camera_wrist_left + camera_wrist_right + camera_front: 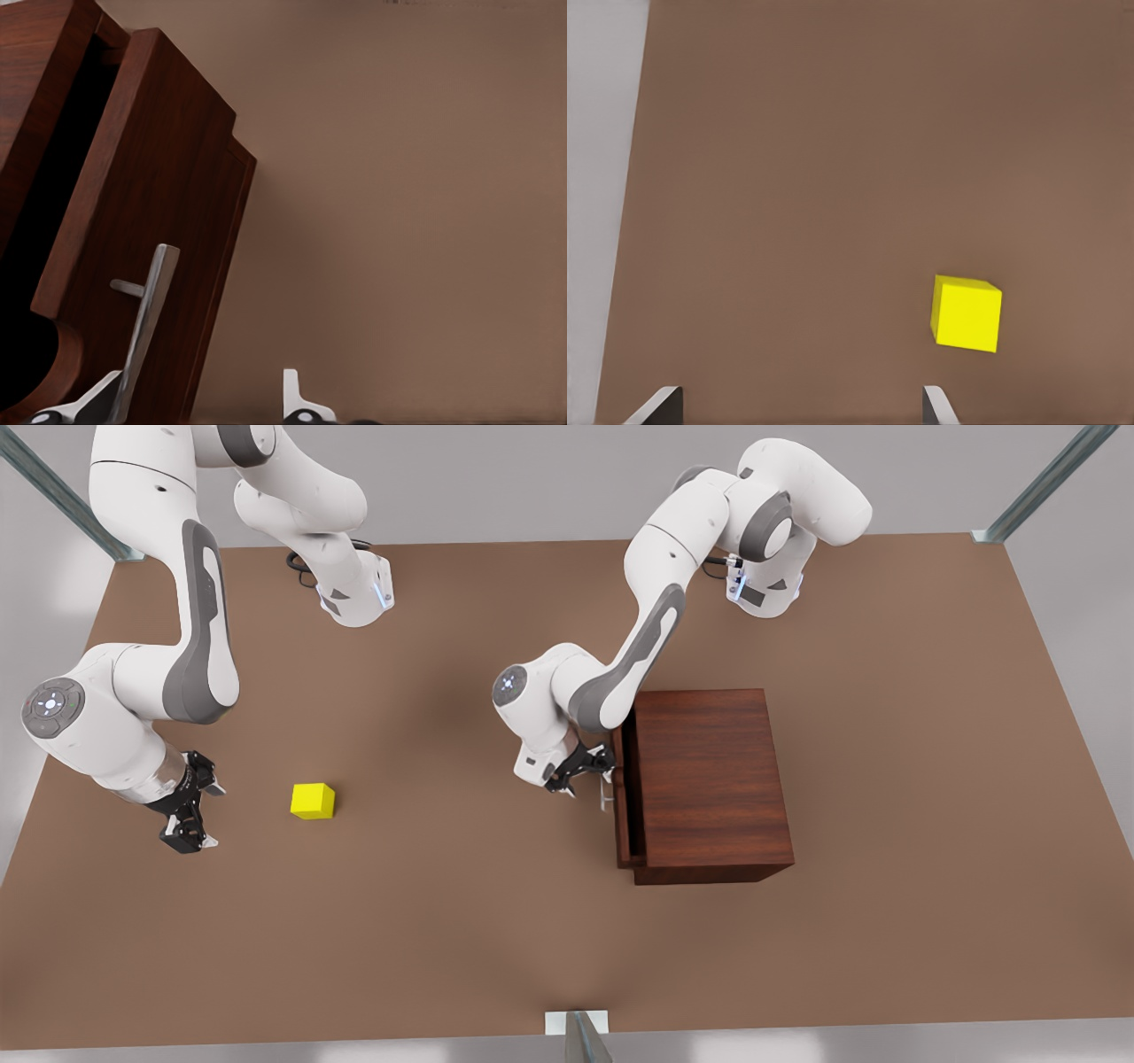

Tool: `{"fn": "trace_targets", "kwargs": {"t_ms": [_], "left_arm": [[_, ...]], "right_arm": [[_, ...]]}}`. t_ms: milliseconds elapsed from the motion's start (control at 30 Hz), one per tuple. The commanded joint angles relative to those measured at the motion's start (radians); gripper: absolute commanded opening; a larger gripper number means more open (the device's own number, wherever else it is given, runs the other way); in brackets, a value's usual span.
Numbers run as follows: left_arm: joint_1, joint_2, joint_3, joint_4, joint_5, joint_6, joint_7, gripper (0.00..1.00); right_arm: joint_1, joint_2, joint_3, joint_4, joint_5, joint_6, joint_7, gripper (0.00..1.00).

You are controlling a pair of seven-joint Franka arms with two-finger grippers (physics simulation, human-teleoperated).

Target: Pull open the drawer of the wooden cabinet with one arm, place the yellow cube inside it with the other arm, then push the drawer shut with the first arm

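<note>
On the brown table (496,921), seen from the front view, the wooden cabinet (709,771) sits toward the front view's right with its drawer (623,806) drawn out only a sliver. The left gripper (580,769) is pressed in close at the drawer front, by the silver handle (607,795), which fits an arm about to pull. I judge the opening step is barely begun. Well apart, toward the front view's left, the yellow cube (313,801) rests on the table, near the right gripper (188,815). That gripper hovers low with its fingers spread and nothing between them, apparently waiting until there is room in the drawer.

In the left wrist view, the handle (146,328) runs down between the 2 fingertips (297,394), nearer one of them. The fingers stand apart and are not clenched on the bar, so the grasp looks unfinished. The drawer (142,221) front stands slightly proud of the cabinet (35,80), with a dark gap behind it.

In the right wrist view, the cube (967,313) lies ahead of the 2 parted fingertips (660,403) and off to one side, not between them.

The table is plain, flat and matte brown. Pale grey walls and metal frame posts (1045,483) stand at its corners.
</note>
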Motion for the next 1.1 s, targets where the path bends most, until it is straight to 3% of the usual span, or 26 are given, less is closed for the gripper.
{"fn": "trace_targets", "kwargs": {"t_ms": [0, 1067], "left_arm": [[-0.008, 0.001, -0.016, 0.002, -0.026, 0.004, -0.014, 1.00], [-0.002, 0.006, -0.066, 0.060, -0.038, 0.051, 0.090, 1.00]], "right_arm": [[0.000, -0.001, 0.000, 0.001, 0.000, 0.000, 0.077, 1.00], [0.002, -0.001, 0.001, 0.002, -0.003, 0.000, 0.077, 1.00]]}}
